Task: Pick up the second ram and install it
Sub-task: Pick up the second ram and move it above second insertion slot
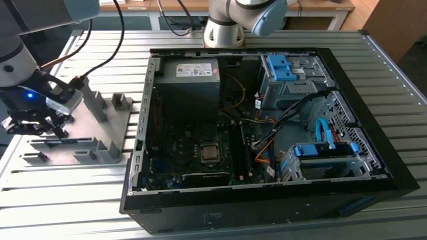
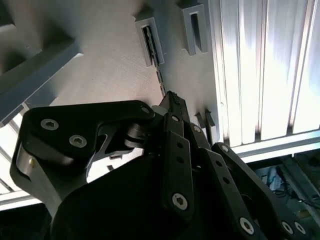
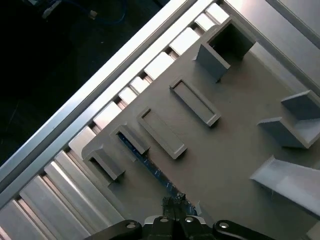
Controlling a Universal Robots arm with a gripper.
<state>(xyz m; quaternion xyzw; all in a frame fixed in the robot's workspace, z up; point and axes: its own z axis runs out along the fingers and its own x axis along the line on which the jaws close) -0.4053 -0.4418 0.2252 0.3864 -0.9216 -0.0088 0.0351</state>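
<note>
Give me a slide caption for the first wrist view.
Gripper closed on the blue memory stick in its grey holder on the slatted table.

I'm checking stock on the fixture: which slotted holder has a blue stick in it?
The holder at the end effector: the second ram stands in its slot, while the neighbouring rectangular holders are empty.

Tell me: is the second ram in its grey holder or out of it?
In: the second ram sits on edge between the blocks of the grey holder, with the gripper at its middle.
</note>
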